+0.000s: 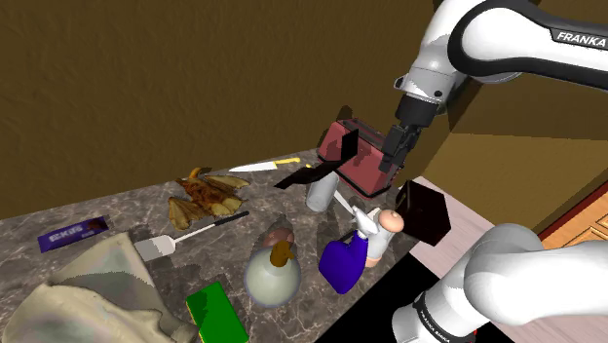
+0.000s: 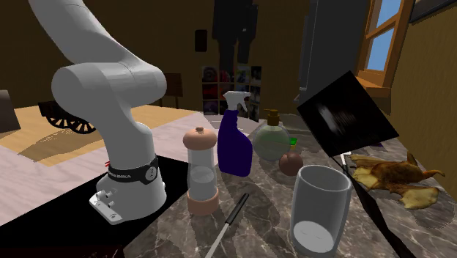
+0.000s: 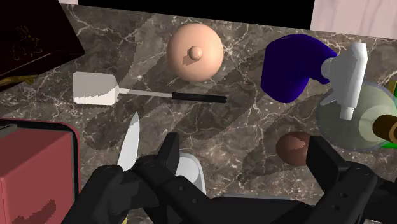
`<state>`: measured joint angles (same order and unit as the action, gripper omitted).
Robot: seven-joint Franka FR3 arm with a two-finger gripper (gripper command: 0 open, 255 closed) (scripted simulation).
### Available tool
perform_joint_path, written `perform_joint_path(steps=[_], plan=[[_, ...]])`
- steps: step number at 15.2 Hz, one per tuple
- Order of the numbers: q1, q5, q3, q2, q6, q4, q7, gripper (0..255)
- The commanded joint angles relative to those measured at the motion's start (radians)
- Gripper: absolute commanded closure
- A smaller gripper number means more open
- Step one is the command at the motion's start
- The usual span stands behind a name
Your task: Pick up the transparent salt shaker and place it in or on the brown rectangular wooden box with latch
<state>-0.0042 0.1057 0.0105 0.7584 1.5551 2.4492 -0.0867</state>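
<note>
The salt shaker (image 1: pixel 378 237) stands upright near the counter's right edge, with a clear body (image 2: pixel 201 174) and a peach cap (image 3: pixel 195 53). Just beyond it, at the edge, sits a dark brown box (image 1: pixel 429 209), tilted, with a gold fitting on its side (image 3: pixel 19 76). My gripper (image 1: pixel 390 173) hangs above the counter between a red box (image 1: pixel 356 156) and the shaker. Seen from the wrist, the gripper (image 3: pixel 248 172) is open and holds nothing. The shaker lies ahead of the fingertips, apart from them.
A clear tumbler (image 2: pixel 320 209) and a knife (image 3: pixel 130 143) sit by one finger, a small brown knob (image 3: pixel 294 147) by the other. A blue spray bottle (image 1: pixel 341 263), round flask (image 1: pixel 273 275), spatula (image 3: pixel 95 89), banana peels (image 1: pixel 208 195), green box (image 1: pixel 214 312) and cloth (image 1: pixel 88 292) crowd the counter.
</note>
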Motion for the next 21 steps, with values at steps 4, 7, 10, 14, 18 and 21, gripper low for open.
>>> perform_joint_path(steps=[4, 7, 10, 14, 18, 21], plan=[[-0.027, -0.022, -0.015, 0.133, 0.102, 0.168, 0.031, 0], [-0.055, -0.043, -0.031, 0.269, 0.195, 0.331, 0.063, 0], [-0.083, -0.062, -0.047, 0.413, 0.277, 0.490, 0.095, 0], [-0.082, -0.059, -0.049, 0.409, 0.322, 0.531, 0.095, 0], [-0.080, -0.056, -0.053, 0.392, 0.395, 0.586, 0.095, 0], [-0.080, -0.056, -0.053, 0.392, 0.395, 0.586, 0.095, 0]])
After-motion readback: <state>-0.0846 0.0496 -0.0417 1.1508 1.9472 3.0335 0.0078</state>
